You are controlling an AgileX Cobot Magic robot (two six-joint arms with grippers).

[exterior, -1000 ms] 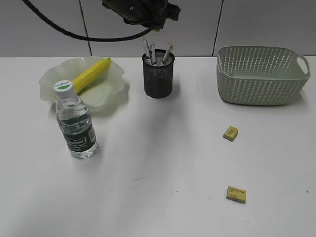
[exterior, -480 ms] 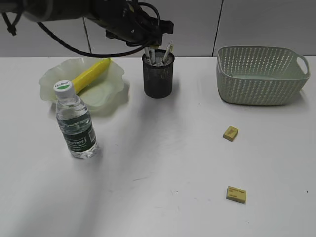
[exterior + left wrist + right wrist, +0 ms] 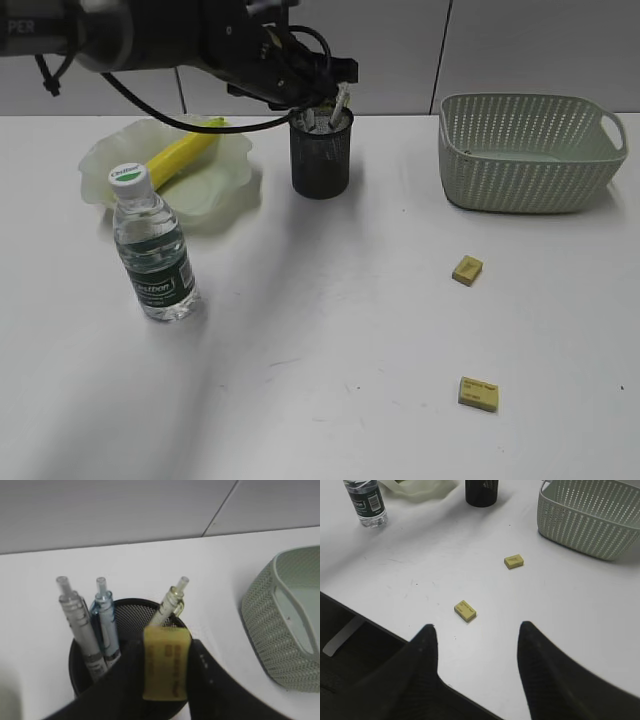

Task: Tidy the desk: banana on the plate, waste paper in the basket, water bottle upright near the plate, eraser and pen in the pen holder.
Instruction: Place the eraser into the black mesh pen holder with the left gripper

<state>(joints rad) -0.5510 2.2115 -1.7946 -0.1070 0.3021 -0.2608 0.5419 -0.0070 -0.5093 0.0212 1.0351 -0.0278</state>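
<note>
black fingers (image 3: 130,680) of the left gripper (image 3: 166,680) pinch a yellow eraser (image 3: 166,662) by its long sides, holding it just over the rim of the pen holder (image 3: 321,150), long axis running away from the wrist. the right gripper (image 3: 476,645) hangs open and empty over the near table edge. inside the pen holder, a black mesh cup, stand three clear-barrelled pens (image 3: 102,625), leaning, tips up. left of the pen holder the ruffled pale green plate (image 3: 115,165) carries the banana (image 3: 185,150), bright yellow, its length pointing toward the pen holder. nearer than the plate, the water bottle (image 3: 152,245) stands upright, white cap on top. right of the pen holder sits the grey-green basket (image 3: 530,150); its contents cannot be made out. two more yellow erasers (image 3: 467,269) lie flat on the table, right of and nearer than the pen holder.
</note>
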